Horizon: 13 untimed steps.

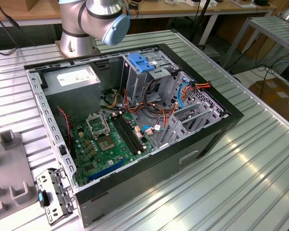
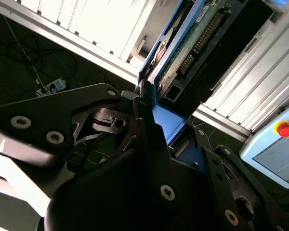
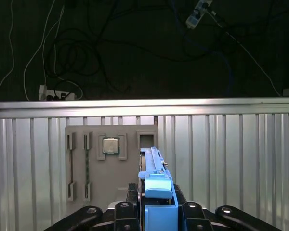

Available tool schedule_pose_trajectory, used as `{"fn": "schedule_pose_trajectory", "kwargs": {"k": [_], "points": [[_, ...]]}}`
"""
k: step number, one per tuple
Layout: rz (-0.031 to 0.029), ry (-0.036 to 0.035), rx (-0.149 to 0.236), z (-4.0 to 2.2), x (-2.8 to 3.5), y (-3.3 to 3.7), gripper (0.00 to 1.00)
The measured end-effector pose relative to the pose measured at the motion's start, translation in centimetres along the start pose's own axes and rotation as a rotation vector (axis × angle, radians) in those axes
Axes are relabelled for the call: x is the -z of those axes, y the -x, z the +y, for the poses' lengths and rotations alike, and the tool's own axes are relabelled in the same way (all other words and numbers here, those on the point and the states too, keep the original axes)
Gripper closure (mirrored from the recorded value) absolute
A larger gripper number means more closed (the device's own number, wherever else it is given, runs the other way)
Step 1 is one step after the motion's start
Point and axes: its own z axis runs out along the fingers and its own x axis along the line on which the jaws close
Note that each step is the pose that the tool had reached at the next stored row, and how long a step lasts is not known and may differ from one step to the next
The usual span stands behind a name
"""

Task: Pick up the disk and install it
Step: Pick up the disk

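Note:
My gripper [image 3: 156, 208] is shut on the disk [image 3: 153, 166], which I see edge-on in the first wrist view with its blue side rail between the black fingers [image 3: 123, 211]. In the second wrist view the disk [image 2: 192, 43] shows its green circuit-board side and blue rail, reaching out past my gripper [image 2: 147, 108]. It hangs over a grey holder tray [image 3: 82, 163] on the ribbed metal table. The open computer case [image 1: 216, 130] lies on its side in the exterior view, a metal drive cage [image 1: 135, 82] at its back.
The tray also holds a processor chip [image 3: 111, 145]. Inside the case are a power-supply box [image 1: 74, 79], a green motherboard [image 1: 111, 144], loose cables [image 1: 183, 91] and a blue latch [image 1: 139, 62] on the cage. The arm's base [image 1: 79, 33] stands behind the case. Past the table edge, floor cables [image 3: 72, 53].

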Motion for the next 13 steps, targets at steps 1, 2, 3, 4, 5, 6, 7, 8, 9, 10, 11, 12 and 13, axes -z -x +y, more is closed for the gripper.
{"fn": "schedule_pose_trajectory", "kwargs": {"k": [1,2,3,4,5,6,7,8,9,10,11,12,13], "points": [[0.0000,0.0001,0.000,0.00,0.11,0.00,0.63],[0.0000,0.0001,0.000,0.00,0.22,0.00,0.63],[0.0001,0.0003,0.000,-0.01,0.35,0.01,0.63],[0.0001,0.0003,0.000,-0.01,0.46,0.01,0.63],[0.0001,0.0003,0.000,-0.01,0.61,0.01,0.63],[0.0001,0.0003,0.000,-0.01,0.75,0.01,0.63],[0.0000,0.0002,0.000,-0.01,0.88,0.01,0.63],[0.0000,0.0003,0.000,-0.02,1.01,0.01,0.63],[0.0000,0.0003,0.000,-0.02,1.16,0.02,0.63],[0.0000,0.0004,0.000,-0.03,1.32,0.02,0.63],[0.0001,0.0005,0.000,-0.04,1.55,0.02,0.63],[0.0001,0.0006,0.000,-0.04,1.70,0.02,0.63],[0.0001,0.0007,0.000,-0.04,1.98,0.03,0.63]]}}
